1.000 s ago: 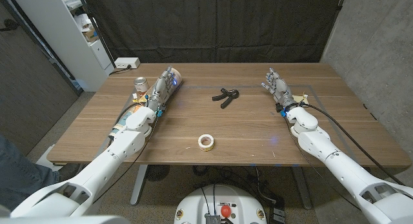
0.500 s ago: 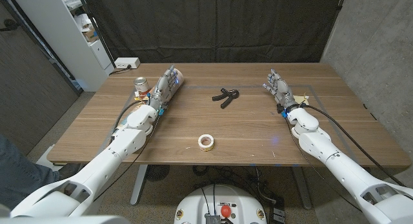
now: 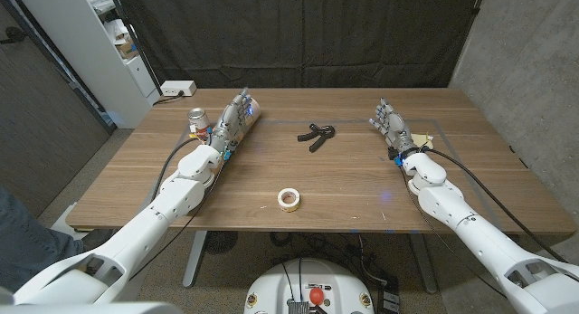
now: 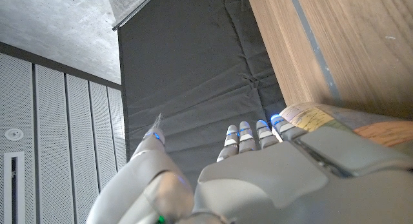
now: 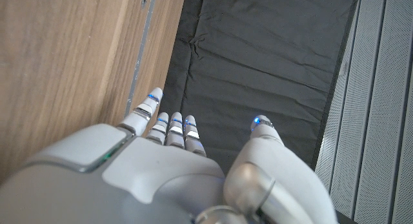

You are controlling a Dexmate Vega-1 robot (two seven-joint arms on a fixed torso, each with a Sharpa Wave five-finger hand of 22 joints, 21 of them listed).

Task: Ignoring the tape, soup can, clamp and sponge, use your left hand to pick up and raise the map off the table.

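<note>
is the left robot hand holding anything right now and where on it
It looks like the left robot hand holds nothing right now; it is open next to the rolled map.

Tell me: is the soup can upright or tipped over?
Upright: the soup can shows its round top to the head camera, beside the left hand.

Black curtain (image 3: 298,38) behind a wooden table (image 3: 344,183), white shelving (image 3: 109,42) opposite grey concrete wall (image 3: 520,61).

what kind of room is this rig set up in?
Likely a robotics lab or test cell, not a home. A black fabric backdrop hangs behind the brown wooden table, a bare grey concrete wall stands at one side, and a white shelving unit stands at the other.
</note>
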